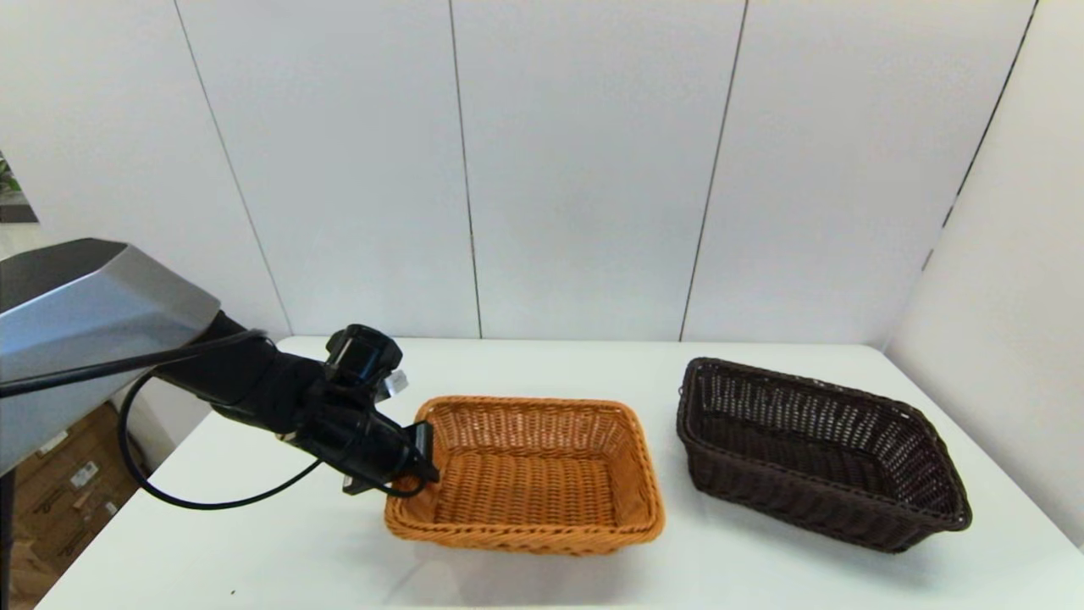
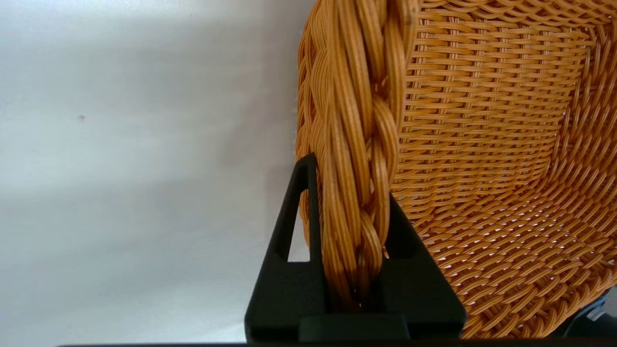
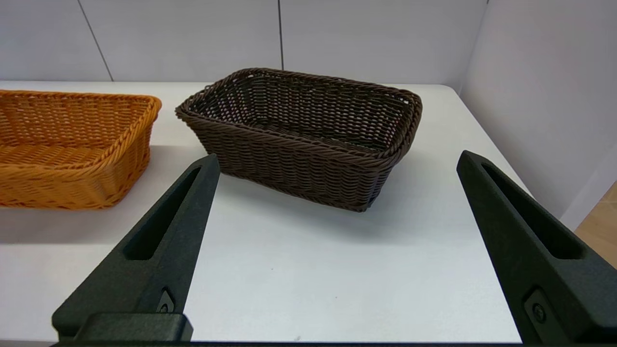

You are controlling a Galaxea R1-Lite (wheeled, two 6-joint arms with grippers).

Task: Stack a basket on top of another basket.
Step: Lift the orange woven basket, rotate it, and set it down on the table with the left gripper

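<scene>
The left gripper (image 2: 354,231) clenches the braided rim of the orange basket (image 1: 529,474), holding it still, with the dark basket (image 1: 817,453) resting apart on the surface (image 1: 254,551), while the right gripper (image 3: 337,202) waits spread.

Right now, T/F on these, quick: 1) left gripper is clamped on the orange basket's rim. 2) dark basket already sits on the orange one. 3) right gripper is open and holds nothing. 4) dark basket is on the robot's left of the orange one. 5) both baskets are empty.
1) True. The left gripper is shut on the braided rim of the orange basket, one finger outside the wall and one inside.
2) False. The dark basket stands on the table beside the orange one, apart from it.
3) True. The right gripper is open, short of the dark basket, touching nothing.
4) False. It is on the robot's right of the orange one.
5) True. Nothing lies in either.
</scene>
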